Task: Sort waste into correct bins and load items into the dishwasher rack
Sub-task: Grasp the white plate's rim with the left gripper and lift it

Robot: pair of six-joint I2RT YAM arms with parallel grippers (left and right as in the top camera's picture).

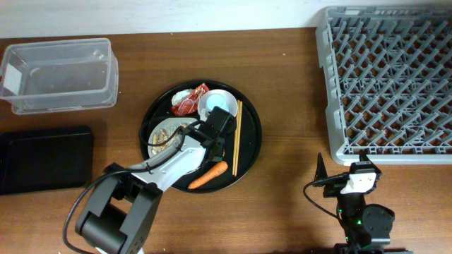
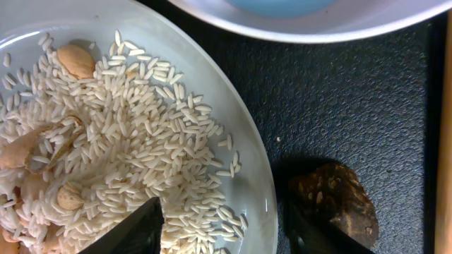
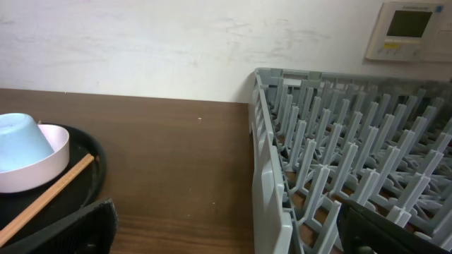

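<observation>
The brown table [image 1: 282, 63] stands by a white wall [image 3: 141, 42]; the grey rack [image 1: 385, 77] sits at its right; the tub [image 1: 60, 74] and black tray [image 1: 46, 159] lie at the left. The round tray [image 1: 251, 134] in the middle holds the plate [image 2: 155, 28] of rice [image 2: 127, 127].

The left gripper [image 2: 222, 212] hangs low, jaws spread; the plate's rim lies between them; one finger is over the rice, the other just beside the lump [image 2: 332, 201] on the round tray. The right gripper [image 3: 227, 208] waits near the rack, jaws wide apart, holding nothing.
</observation>
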